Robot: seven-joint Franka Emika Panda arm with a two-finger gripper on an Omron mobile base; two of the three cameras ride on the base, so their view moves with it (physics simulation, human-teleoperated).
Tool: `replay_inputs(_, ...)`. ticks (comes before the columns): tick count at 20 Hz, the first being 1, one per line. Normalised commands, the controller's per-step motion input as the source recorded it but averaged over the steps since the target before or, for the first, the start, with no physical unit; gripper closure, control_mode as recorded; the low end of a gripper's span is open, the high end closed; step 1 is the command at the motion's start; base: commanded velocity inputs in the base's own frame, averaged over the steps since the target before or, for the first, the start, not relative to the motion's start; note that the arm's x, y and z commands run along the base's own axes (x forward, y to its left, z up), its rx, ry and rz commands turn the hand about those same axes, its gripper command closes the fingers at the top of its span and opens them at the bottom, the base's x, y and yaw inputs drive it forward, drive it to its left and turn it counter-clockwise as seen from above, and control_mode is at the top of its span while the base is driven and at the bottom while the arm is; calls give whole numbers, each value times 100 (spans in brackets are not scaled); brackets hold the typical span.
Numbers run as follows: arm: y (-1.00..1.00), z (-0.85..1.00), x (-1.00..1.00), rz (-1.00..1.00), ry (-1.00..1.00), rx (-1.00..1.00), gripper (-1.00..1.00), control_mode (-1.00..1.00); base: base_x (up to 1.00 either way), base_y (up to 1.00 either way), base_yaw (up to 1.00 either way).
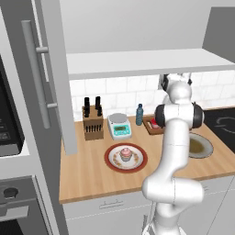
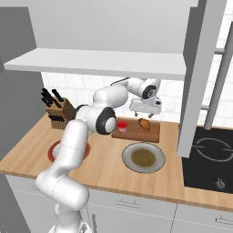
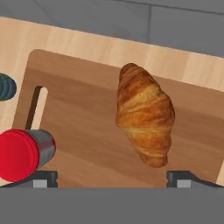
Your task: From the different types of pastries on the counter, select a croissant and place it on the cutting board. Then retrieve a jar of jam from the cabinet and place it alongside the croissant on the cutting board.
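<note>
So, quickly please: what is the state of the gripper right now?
Gripper: open, holding nothing, above the cutting board with the croissant and jar of jam.

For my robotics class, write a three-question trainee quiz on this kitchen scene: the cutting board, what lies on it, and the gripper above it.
1. True or false: the croissant lies on the cutting board.
2. What stands on the red-rimmed plate? A) a cupcake B) the jar of jam C) a knife block
3. Fill in: the gripper hovers over the board with its jaws ____.

Key
1. True. The grey plate in front of the board holds no pastry.
2. A. The pink-frosted cupcake is there; the jar of jam sits at the board's edge.
3. Open, holding nothing.
</note>
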Motion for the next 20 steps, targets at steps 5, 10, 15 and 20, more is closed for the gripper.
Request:
replay_inputs(5, 38, -41, -100, -19, 1, 0, -100, -100, 0, 0, 0)
replay_inputs(10, 32, -29, -100, -19, -11, -1, -100, -100, 0, 0, 0)
replay_inputs(15, 30, -9, -95, -3, -28, -3, -100, -100, 0, 0, 0)
replay_inputs(20, 52, -26, -100, 0, -50, -15, -100, -100, 0, 0, 0)
